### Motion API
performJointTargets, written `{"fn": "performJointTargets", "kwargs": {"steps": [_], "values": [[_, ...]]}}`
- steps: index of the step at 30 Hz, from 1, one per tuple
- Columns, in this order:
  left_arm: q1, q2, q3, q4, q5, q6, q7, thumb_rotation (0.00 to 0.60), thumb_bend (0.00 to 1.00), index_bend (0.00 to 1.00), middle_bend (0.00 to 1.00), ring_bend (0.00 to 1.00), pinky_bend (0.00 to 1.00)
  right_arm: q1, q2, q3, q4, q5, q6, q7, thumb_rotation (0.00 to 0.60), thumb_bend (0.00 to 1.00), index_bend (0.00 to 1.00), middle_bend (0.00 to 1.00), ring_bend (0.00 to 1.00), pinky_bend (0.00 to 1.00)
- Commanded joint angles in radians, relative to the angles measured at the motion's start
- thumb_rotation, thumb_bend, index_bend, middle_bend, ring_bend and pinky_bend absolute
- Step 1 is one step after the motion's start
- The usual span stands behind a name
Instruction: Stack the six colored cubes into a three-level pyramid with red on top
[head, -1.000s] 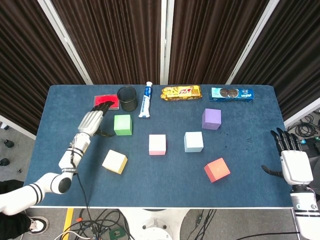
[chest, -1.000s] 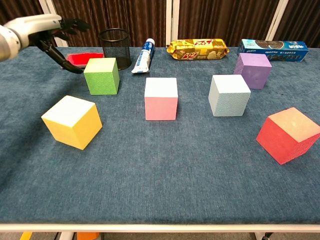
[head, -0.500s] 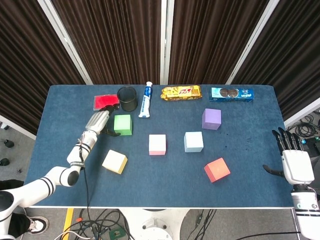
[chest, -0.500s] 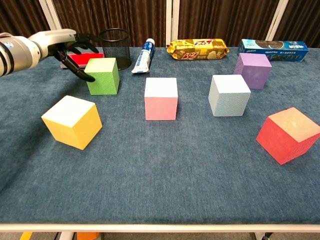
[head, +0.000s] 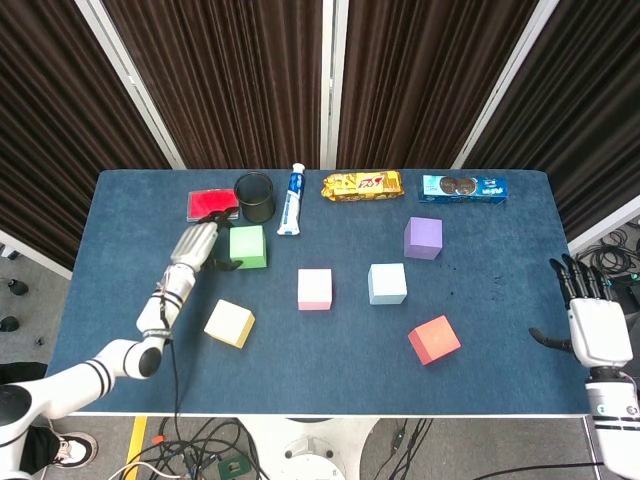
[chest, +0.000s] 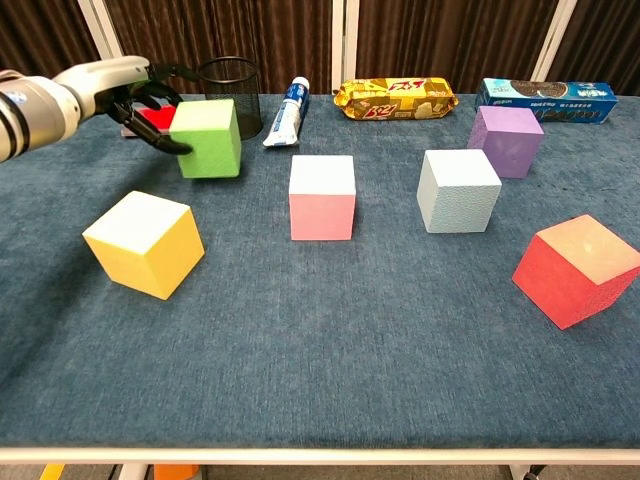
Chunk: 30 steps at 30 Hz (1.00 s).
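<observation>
Six cubes: green (head: 246, 247), yellow (head: 229, 323), pink (head: 314, 289), pale blue (head: 387, 283), purple (head: 423, 238), red (head: 434, 340); plus two snack packs (head: 362, 185), one tube (head: 292, 200), one mesh cup (head: 254, 198), one red box (head: 211, 203).

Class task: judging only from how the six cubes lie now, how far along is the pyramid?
Done: nothing is stacked. The yellow cube, pink cube, light blue cube, purple cube and red cube sit apart on the table. In hand: the left hand grips the tilted green cube. Left: all three levels.
</observation>
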Motion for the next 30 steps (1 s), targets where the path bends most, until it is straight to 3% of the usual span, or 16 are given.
{"fn": "performJointTargets", "kwargs": {"steps": [1, 6, 12, 20, 30], "values": [[0.074, 0.07, 0.011, -0.186, 0.012, 0.123, 0.042, 0.6, 0.3, 0.09, 0.52, 0.07, 0.14, 0.006, 0.004, 0.006, 0.006, 0.0, -0.004, 0.004, 0.6, 0.0, 0.0, 0.0, 0.0, 0.0], [0.129, 0.113, 0.054, -0.37, 0.01, 0.199, 0.124, 0.6, 0.3, 0.09, 0.52, 0.08, 0.14, 0.016, 0.018, 0.021, 0.0, -0.011, 0.007, 0.018, 0.6, 0.0, 0.0, 0.0, 0.0, 0.0], [0.141, 0.111, 0.079, -0.457, -0.017, 0.232, 0.217, 0.6, 0.3, 0.09, 0.53, 0.08, 0.14, 0.012, 0.033, 0.025, -0.02, -0.027, 0.029, 0.033, 0.6, 0.0, 0.0, 0.0, 0.0, 0.0], [0.137, 0.059, 0.093, -0.414, 0.037, 0.248, 0.208, 0.6, 0.3, 0.09, 0.53, 0.08, 0.14, -0.004, 0.056, 0.024, -0.034, -0.025, 0.052, 0.042, 0.6, 0.0, 0.0, 0.0, 0.0, 0.0], [0.111, 0.005, 0.085, -0.312, 0.047, 0.191, 0.154, 0.6, 0.3, 0.09, 0.54, 0.09, 0.14, -0.002, 0.045, 0.018, -0.031, -0.015, 0.04, 0.031, 0.6, 0.0, 0.0, 0.0, 0.0, 0.0]]}}
